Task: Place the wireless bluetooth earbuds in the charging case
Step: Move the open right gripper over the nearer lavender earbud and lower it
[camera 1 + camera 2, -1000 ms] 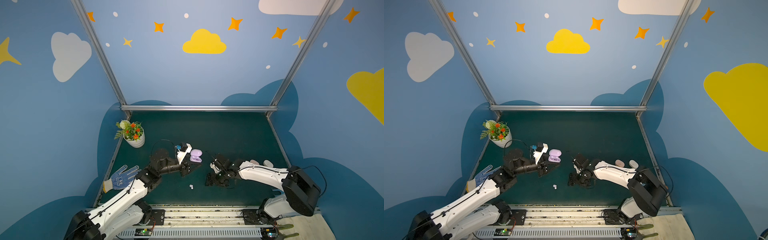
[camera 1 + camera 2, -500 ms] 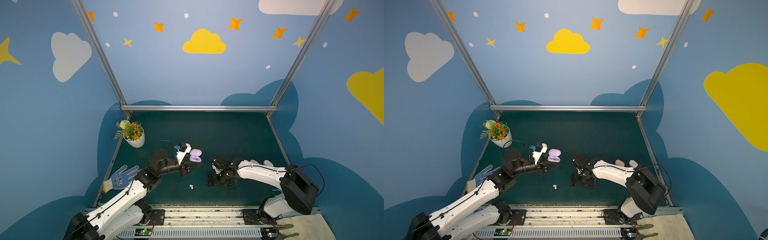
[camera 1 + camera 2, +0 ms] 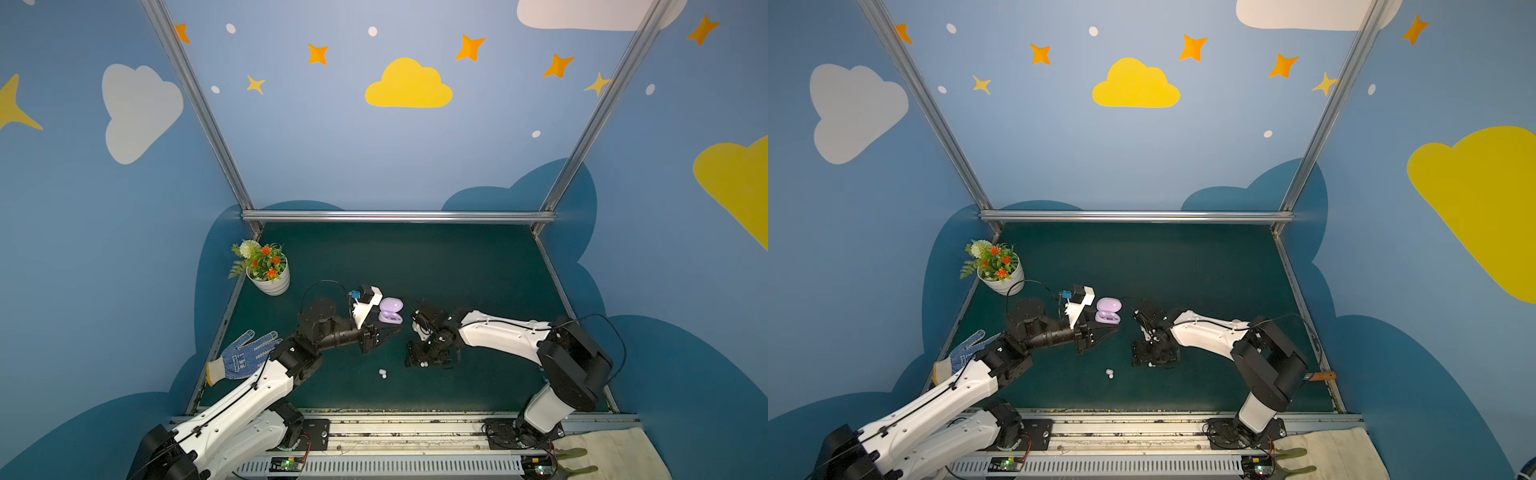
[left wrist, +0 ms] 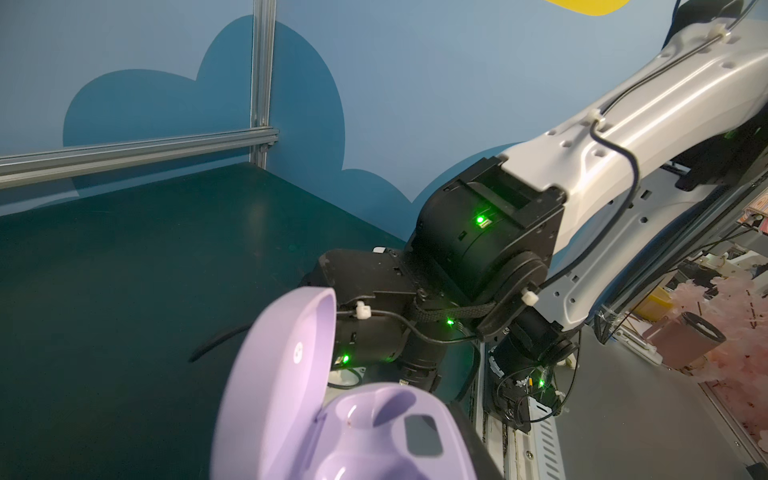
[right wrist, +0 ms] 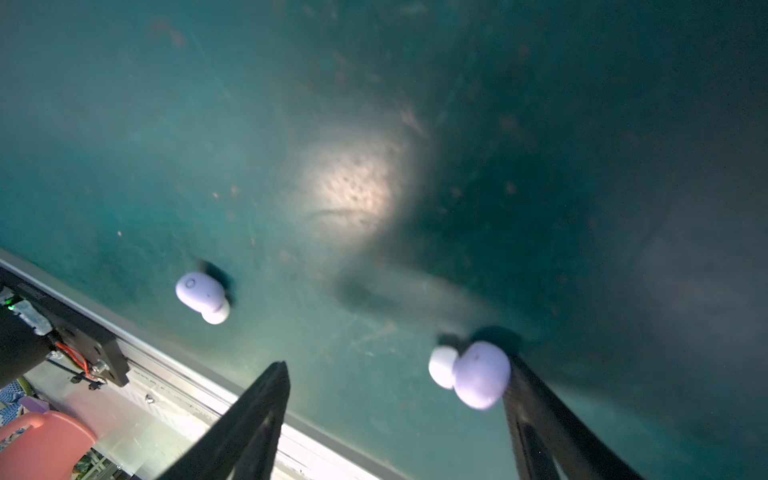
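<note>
My right arm's elbow has swung in toward the middle over the last second. My right tool (image 3: 430, 361) has crept a touch toward 9 o'clock, low over the dark green table (image 3: 457, 266). The left side hasn't budged.

The right tool stands open, black fingers (image 5: 257, 419) spread wide, gripping nothing. The first earbud (image 5: 478, 374) sits between them, touching the inner face of one finger. It's a smooth, glossy little bean, pale lavender with a rounded white tip, slightly blurred. The second earbud (image 5: 202, 296) has the same shape and sheen. It lies on the table well clear of the fingers, at about 8 o'clock from the right tool in both top views, where it was a second ago. The table under them looks scuffed and speckled, with one bright patch of glare.

My left tool (image 3: 392, 329) is closed on the case (image 3: 390, 318), at 11 o'clock from the right tool. The case hides those fingers in the left wrist view. It is lavender plastic, rounded like a pebble, with its lid hinged up and open and scooped hollows moulded into the base.
</note>
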`<action>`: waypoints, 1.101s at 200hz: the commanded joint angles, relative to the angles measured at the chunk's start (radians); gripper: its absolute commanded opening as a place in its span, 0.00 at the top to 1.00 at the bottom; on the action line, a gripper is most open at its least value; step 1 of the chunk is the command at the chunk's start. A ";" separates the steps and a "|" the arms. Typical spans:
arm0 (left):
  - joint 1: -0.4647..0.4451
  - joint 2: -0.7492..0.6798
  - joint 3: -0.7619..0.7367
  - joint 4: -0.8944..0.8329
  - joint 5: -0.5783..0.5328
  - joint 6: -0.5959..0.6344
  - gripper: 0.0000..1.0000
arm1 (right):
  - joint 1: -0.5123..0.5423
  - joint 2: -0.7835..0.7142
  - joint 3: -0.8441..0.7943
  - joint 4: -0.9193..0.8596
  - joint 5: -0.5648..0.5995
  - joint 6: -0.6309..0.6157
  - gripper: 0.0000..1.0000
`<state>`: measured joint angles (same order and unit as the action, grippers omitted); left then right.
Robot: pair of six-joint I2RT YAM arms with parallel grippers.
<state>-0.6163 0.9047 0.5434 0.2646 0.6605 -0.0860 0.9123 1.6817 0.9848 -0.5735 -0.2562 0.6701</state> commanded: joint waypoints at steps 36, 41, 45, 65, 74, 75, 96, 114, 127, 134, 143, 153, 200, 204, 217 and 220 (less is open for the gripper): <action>-0.001 -0.024 -0.014 -0.012 -0.020 0.013 0.78 | 0.003 0.063 0.080 -0.025 -0.053 -0.067 0.21; 0.000 -0.024 -0.014 -0.012 -0.021 0.013 0.78 | 0.003 0.066 0.083 -0.025 -0.055 -0.069 0.21; -0.001 -0.024 -0.014 -0.013 -0.022 0.014 0.78 | 0.004 0.067 0.085 -0.025 -0.058 -0.070 0.22; -0.002 -0.023 -0.014 -0.012 -0.022 0.013 0.78 | 0.004 0.073 0.093 -0.021 -0.072 -0.074 0.21; -0.001 -0.024 -0.015 -0.013 -0.023 0.014 0.78 | 0.005 0.070 0.094 -0.019 -0.081 -0.073 0.21; -0.002 -0.024 -0.014 -0.013 -0.023 0.015 0.78 | 0.005 0.070 0.094 -0.019 -0.082 -0.073 0.21; -0.001 -0.027 -0.015 -0.015 -0.023 0.015 0.78 | 0.008 0.055 0.096 -0.008 -0.102 -0.064 0.21; -0.001 -0.029 -0.015 -0.014 -0.024 0.014 0.78 | 0.013 0.044 0.102 -0.006 -0.112 -0.058 0.21; -0.002 -0.027 -0.015 -0.012 -0.024 0.014 0.78 | 0.016 0.042 0.106 -0.006 -0.120 -0.055 0.21; -0.001 -0.027 -0.014 -0.012 -0.021 0.014 0.78 | 0.018 0.042 0.109 -0.006 -0.125 -0.053 0.21; -0.001 -0.029 -0.014 -0.011 -0.022 0.013 0.78 | 0.020 0.042 0.110 -0.004 -0.131 -0.051 0.21; -0.001 -0.030 -0.014 -0.012 -0.023 0.013 0.78 | 0.023 0.046 0.112 -0.003 -0.136 -0.049 0.21; -0.001 -0.044 -0.014 -0.020 -0.028 0.015 0.78 | 0.031 0.040 0.126 -0.028 -0.092 -0.039 0.22; -0.001 -0.044 -0.014 -0.019 -0.030 0.014 0.78 | 0.031 0.038 0.129 -0.036 -0.079 -0.038 0.22; 0.001 -0.050 -0.013 -0.027 -0.036 0.009 0.78 | 0.032 0.035 0.142 -0.068 -0.043 -0.036 0.22; 0.000 -0.051 -0.011 -0.031 -0.039 0.008 0.78 | 0.033 0.034 0.146 -0.077 -0.035 -0.034 0.22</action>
<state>-0.6163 0.8730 0.5415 0.2405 0.6361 -0.0830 0.9379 1.7374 1.0908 -0.5842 -0.3580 0.6266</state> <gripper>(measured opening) 0.392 0.782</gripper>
